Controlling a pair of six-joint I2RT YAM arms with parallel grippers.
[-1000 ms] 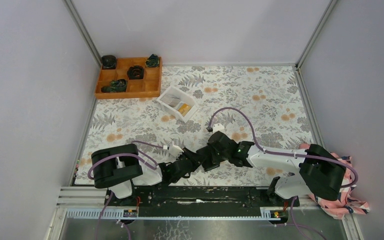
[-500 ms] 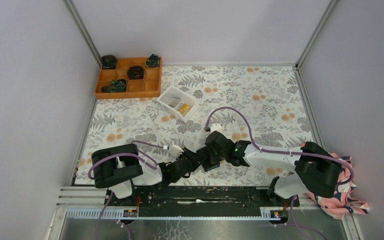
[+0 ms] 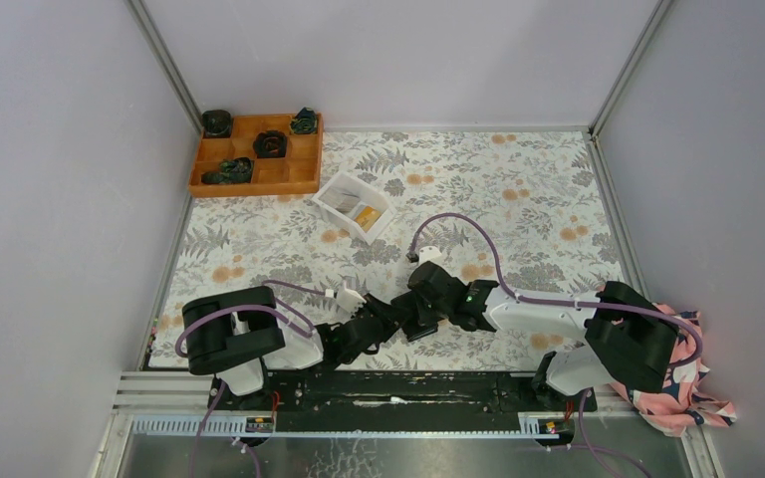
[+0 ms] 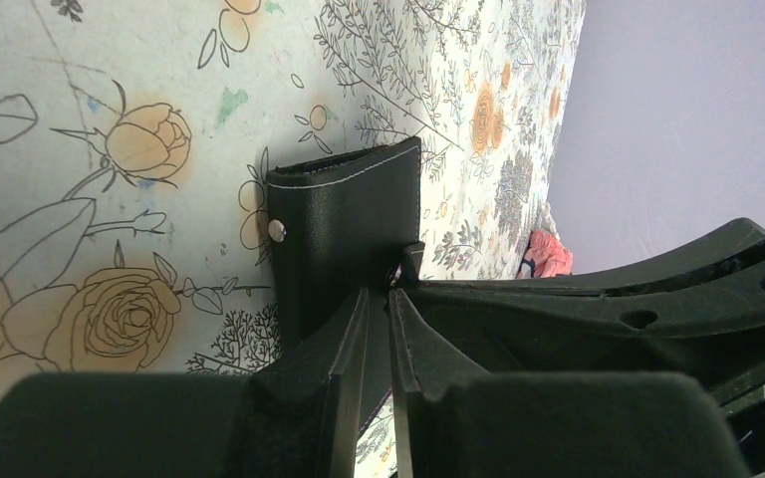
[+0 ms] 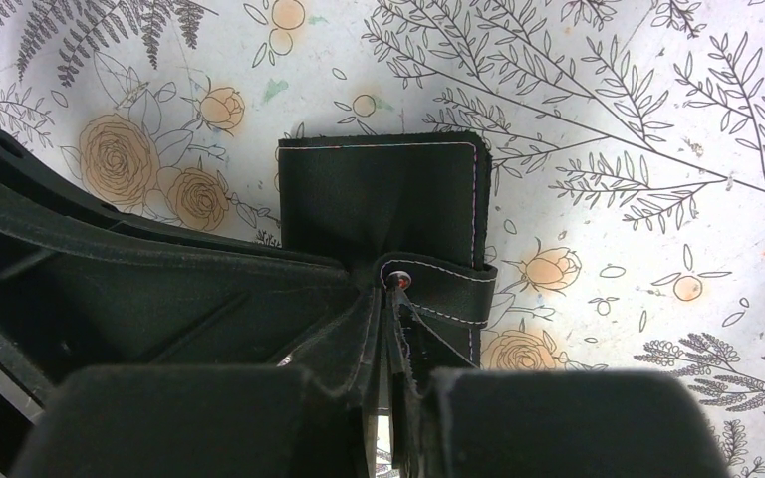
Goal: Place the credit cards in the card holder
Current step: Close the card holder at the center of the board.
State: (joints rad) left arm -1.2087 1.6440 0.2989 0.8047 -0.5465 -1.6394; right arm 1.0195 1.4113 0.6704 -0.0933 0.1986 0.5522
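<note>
Card holder (image 4: 344, 214) sits at the near-middle of the floral table (image 3: 518, 189), caught between the two arms where they meet. It is black with pale stitching along its edges. The left wrist view shows a small metal stud (image 4: 277, 230) on its face. Whether its underside touches the table cannot be told.

The left arm (image 3: 259, 339) is folded back on itself over its base. Its forearm lies low and reaches right toward the centre. The left jaws are clenched on the holder's near edge, and the fingers (image 4: 344, 383) stand almost together with only the leather between them.

The right arm (image 3: 548, 314) stretches left from its base, low over the table, with a purple cable (image 3: 458, 224) arching above its wrist. The right jaws are shut tight at the holder too, by the clasp tab (image 5: 448, 296). Its fingers (image 5: 344, 373) are closed at the tab's tip.

The credit cards (image 3: 365, 215) lie well apart from this, in a white tray (image 3: 371, 191) farther back on the table. An orange-yellow card is beside a pale one.

An orange compartmented box (image 3: 254, 189) sits in the far left corner with dark items in it. A pink patterned cloth (image 3: 692, 393) lies bunched by the right arm's base.
</note>
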